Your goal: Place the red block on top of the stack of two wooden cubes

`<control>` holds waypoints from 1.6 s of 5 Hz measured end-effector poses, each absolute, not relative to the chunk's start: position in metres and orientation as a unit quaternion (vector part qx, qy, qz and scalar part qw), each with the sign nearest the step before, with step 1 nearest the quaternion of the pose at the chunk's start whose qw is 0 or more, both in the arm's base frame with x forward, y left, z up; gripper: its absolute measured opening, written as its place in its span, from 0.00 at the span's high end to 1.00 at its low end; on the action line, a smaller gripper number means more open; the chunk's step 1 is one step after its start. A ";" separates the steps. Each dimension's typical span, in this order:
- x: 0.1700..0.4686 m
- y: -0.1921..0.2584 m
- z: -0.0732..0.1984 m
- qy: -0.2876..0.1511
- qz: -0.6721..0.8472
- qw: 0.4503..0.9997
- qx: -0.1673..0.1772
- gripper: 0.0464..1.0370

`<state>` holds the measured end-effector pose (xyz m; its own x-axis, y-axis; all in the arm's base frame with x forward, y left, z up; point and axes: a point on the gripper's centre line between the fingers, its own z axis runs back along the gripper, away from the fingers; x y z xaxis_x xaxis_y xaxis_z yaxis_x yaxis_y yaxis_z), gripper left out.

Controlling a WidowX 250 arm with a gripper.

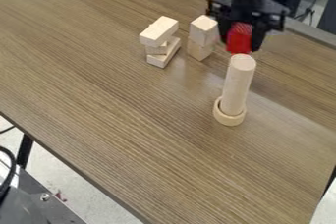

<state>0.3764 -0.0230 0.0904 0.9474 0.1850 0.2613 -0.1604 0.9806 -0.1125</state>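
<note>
The red block (239, 37) was up near the table's far edge, between the fingers (258, 40) of the black gripper (240, 42), which were closed on it from both sides. It looked like a small, stiff, light piece, probably wood, not fragile, and its painted faces may have been a little slick. Its opposite flat sides seemed the best place to take hold, and the grip lay about there. How far it hung above the table could not be told

Just below it in the view stood a pale wooden cylinder (238, 85), upright in a ring (229, 119); whether block and cylinder touched was unclear. The cylinder would likely have been heavier, and apt to roll if tipped; its round middle seemed the place to grasp it

Beside the gripper was a stack of plain blocks (203, 32), and a little farther off another, looser stack (159, 31), its pieces set askew. Counted: one red block, one cylinder, one ring, two plain blocks in the nearer stack, at least three in the farther, all on one brown table (131, 120) save the red one
</note>
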 end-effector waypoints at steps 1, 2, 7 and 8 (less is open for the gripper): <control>0.372 -0.014 0.093 -0.124 0.070 0.988 -0.058 0.44; 0.374 -0.008 0.104 -0.119 0.033 0.990 -0.064 0.44; 0.387 0.014 0.109 -0.088 -0.078 0.993 -0.014 0.44; 0.389 0.020 0.105 -0.090 -0.075 0.993 -0.013 0.44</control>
<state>0.3891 0.0198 0.1050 0.9725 -0.1473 0.1801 0.1520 0.9883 -0.0123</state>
